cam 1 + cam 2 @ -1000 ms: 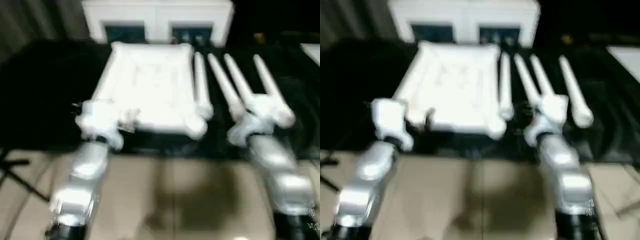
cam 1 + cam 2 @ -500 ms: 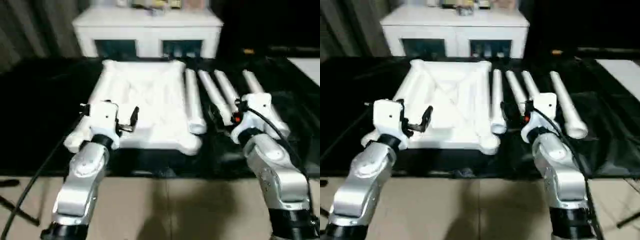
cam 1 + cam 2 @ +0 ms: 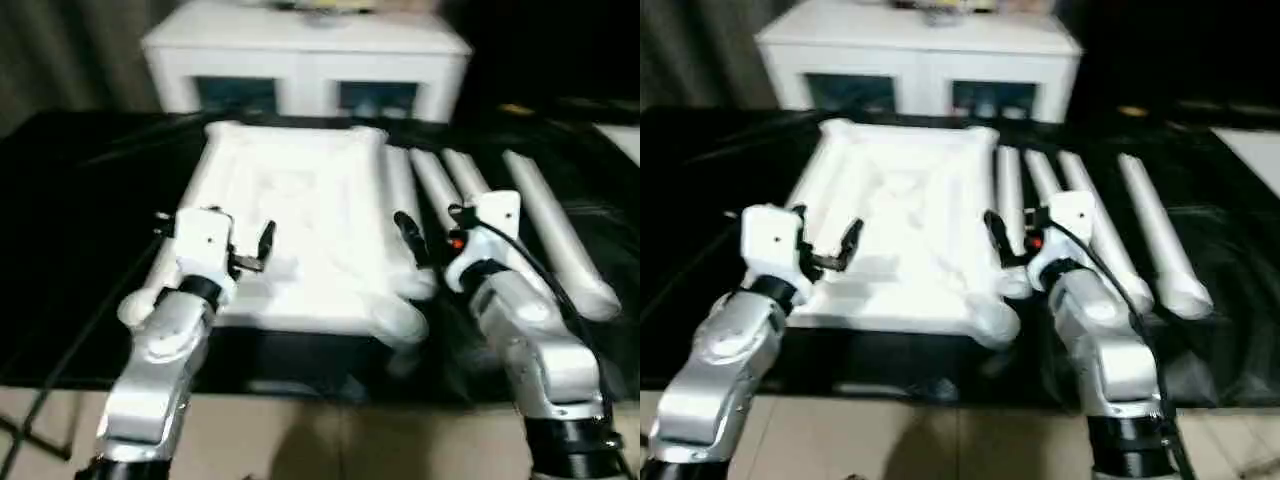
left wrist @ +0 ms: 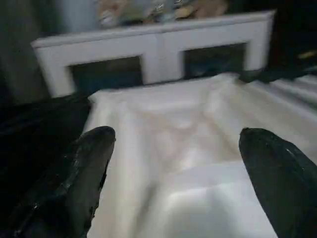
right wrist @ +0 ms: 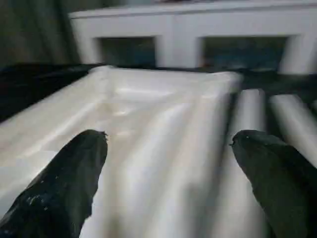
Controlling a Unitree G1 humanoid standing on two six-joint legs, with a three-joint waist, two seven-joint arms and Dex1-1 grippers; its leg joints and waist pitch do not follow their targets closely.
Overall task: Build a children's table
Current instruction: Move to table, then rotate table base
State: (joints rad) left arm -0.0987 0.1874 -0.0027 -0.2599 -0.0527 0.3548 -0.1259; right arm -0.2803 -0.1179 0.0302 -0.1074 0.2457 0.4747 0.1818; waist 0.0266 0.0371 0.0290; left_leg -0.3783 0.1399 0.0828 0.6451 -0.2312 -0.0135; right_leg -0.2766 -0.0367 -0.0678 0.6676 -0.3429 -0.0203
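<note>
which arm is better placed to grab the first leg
Right. The right gripper hangs open beside the row of legs, nearest the innermost one. The left gripper, also open, sits over the tabletop's left side.

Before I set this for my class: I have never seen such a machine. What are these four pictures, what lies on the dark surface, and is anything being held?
It is a humanoid robot with two silver arms, each ending in a gripper of two black fingers. Two pictures come from cameras in its head, looking down over the arms. The other two come from a camera on each wrist, looking out between that gripper's fingers.

On the black surface lies a white tabletop, underside up, with four white legs side by side to its right. Behind stands a white cabinet.

The left gripper and right gripper hover open over the tabletop's near corners. Nothing is held.
</note>
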